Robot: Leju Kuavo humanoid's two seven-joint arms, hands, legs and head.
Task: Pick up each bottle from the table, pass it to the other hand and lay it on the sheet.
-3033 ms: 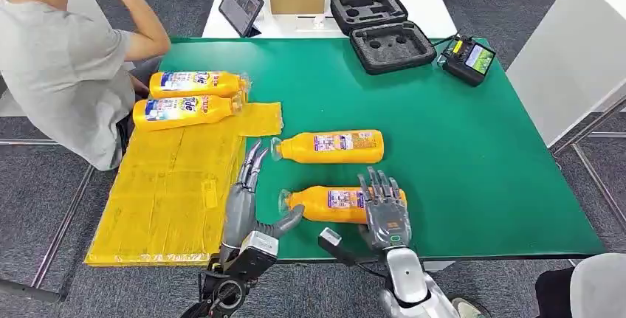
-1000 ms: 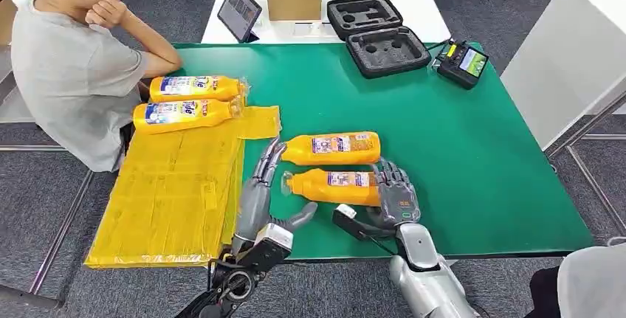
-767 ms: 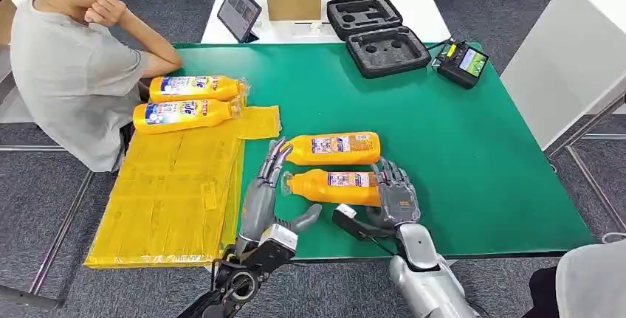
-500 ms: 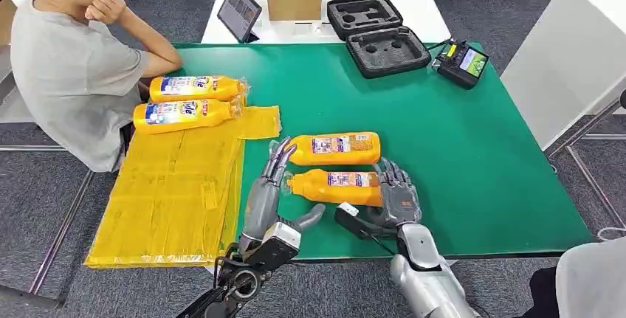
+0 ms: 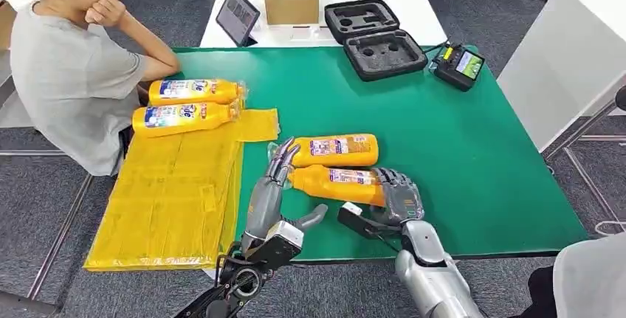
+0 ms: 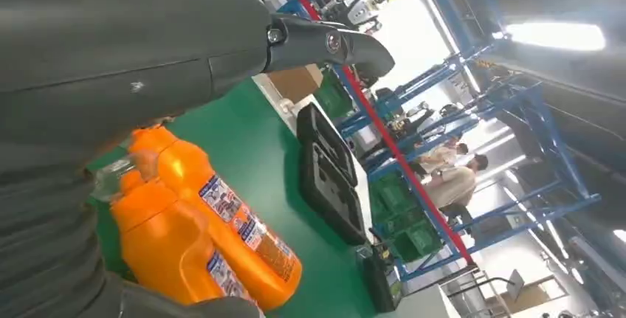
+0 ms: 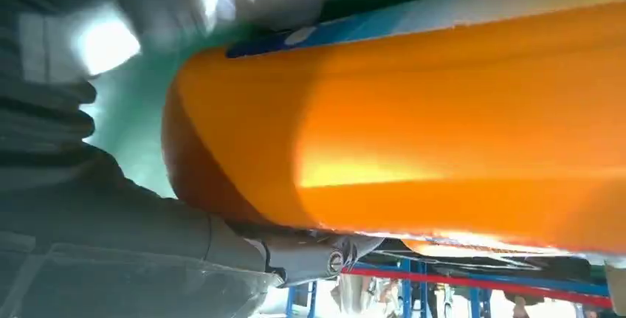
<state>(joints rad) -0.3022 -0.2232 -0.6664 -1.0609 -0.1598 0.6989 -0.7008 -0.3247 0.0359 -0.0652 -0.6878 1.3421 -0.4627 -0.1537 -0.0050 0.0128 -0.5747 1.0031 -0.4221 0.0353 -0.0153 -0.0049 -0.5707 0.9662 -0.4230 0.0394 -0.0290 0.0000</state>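
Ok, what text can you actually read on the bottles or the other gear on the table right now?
"ide": large partial letters on the labels of the two bottles on the yellow sheet.
Held bottle in the right hand: label print too small.
Bottle behind it: too small.
Tablet, controller screen: unreadable.

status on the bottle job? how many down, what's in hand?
Done: two bottles lie at the far end of the yellow sheet. In hand: the right hand grips the base of a third bottle, its cap end reaching the left hand's fingers, which have not closed on it. Left: finish that pass and lay it down, then the fourth bottle on the green table.
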